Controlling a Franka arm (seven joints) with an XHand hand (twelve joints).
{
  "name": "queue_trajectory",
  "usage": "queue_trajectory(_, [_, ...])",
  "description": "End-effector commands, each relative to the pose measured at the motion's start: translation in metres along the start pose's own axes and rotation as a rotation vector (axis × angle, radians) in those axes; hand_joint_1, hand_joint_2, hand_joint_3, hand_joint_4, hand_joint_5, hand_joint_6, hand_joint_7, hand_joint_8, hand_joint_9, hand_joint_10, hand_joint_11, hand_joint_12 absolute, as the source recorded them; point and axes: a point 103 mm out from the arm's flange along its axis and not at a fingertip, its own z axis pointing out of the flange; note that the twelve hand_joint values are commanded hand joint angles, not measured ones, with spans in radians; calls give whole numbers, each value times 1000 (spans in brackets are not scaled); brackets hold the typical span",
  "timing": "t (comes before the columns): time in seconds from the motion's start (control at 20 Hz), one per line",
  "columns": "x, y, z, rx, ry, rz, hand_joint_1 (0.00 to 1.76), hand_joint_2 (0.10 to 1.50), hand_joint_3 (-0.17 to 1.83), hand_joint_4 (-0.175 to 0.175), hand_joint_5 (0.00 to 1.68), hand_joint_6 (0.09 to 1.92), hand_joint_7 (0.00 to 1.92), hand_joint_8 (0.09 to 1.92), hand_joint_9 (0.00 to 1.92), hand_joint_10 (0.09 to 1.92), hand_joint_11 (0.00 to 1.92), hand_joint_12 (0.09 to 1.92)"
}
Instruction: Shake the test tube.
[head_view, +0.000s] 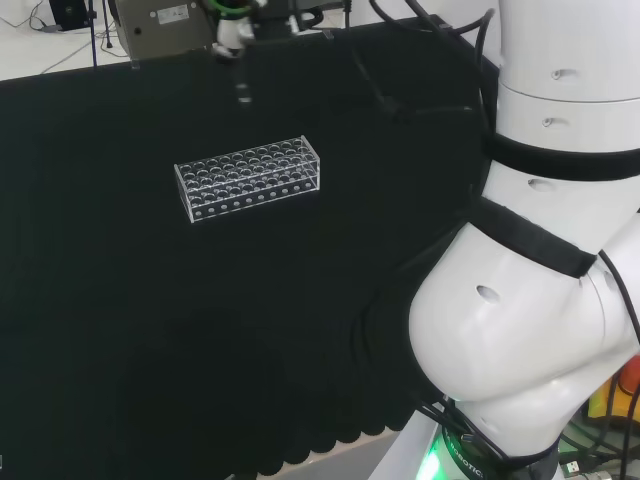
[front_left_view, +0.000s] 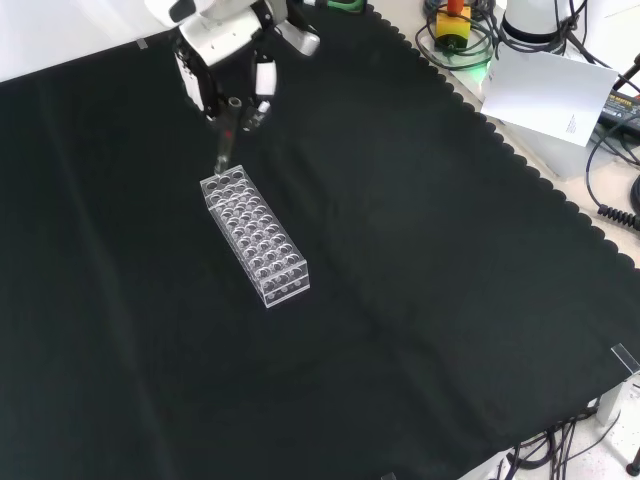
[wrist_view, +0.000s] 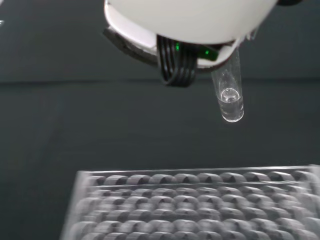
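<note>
Fingers (front_left_view: 262, 78) around test tube (wrist_view: 229, 95), above rack (front_left_view: 255, 237)

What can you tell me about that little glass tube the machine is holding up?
The test tube is a slim, clear tube with a rounded closed end, glass or plastic by its look. The wrist view shows a little clear liquid at that end. It hangs roughly upright from the hand, whose fingers curl around its upper part. Its lower end is in the air, by the far side of the clear rack and touching nothing. Its top is hidden by the hand.
</note>
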Motion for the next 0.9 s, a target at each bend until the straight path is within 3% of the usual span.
queue_trajectory(0.05, [-104,-6,5,34,-85,229,1443,572,697,-175,1326,379,1433,679,1588,87,1357,777])
queue_trajectory(0.25, [-141,-11,-6,17,-105,301,1443,572,697,-175,1327,378,1433,679,1588,87,1357,777])
queue_trajectory(0.45, [-152,-13,-14,-5,-108,318,1443,572,697,-175,1327,378,1433,679,1588,87,1357,777])
queue_trajectory(0.65, [-139,-11,-12,-5,-78,287,1443,572,697,-175,1327,378,1433,679,1588,87,1357,777])
queue_trajectory(0.9, [-99,-3,0,3,-14,207,1443,572,697,-175,1327,378,1433,679,1589,87,1357,777])
